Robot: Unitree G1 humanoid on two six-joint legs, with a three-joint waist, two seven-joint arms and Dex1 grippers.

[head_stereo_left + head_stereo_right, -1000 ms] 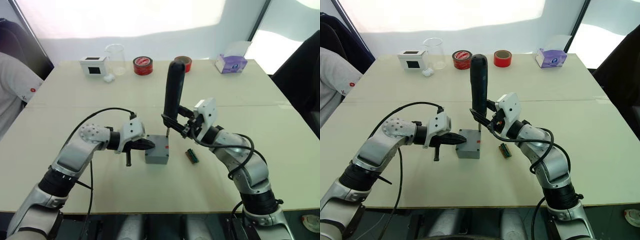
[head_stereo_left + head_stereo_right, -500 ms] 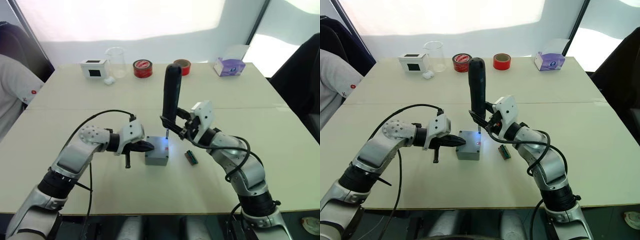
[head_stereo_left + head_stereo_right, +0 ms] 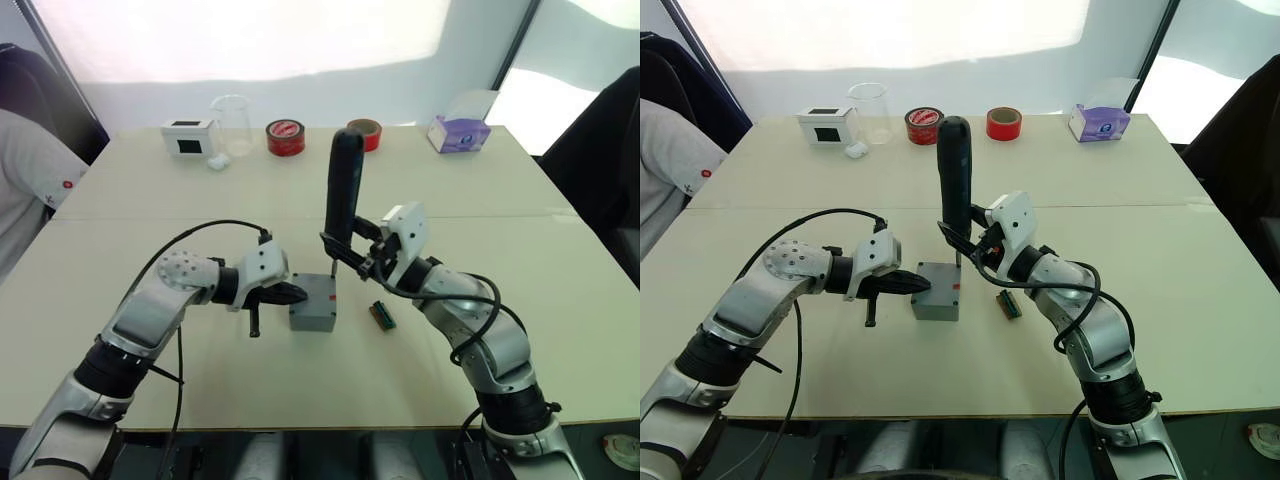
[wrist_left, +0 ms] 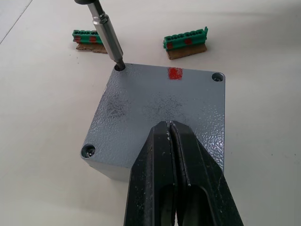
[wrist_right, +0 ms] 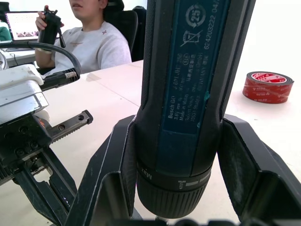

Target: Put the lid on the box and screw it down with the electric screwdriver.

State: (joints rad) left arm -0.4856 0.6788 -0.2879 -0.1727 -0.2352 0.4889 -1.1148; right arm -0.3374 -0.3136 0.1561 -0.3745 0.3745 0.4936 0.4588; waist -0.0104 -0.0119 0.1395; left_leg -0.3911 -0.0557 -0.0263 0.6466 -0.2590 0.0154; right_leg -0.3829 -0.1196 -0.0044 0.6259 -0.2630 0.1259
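At far left: we see a person in a grey top seated beside the table.
Back edge of table, left to right: white box with a black window, clear beaker, red tape roll, second red tape roll partly behind the screwdriver, tissue box.
Left tool: we see its two black fingers pressed fully together with nothing between them, their tips resting on top of the lid.
Lid: it sits on the box, covering its top; a red mark lies near one edge and screw holes show in the corners.
Box: mid-table, between our two arms, standing flat.
Electric screwdriver: upright, slightly tilted, its metal bit planted in one corner hole of the lid.
Right tool: we see its fingers clamped on either side of the electric screwdriver's lower barrel.
Right of box: green connector strip lying near it on the table, apart from the box.
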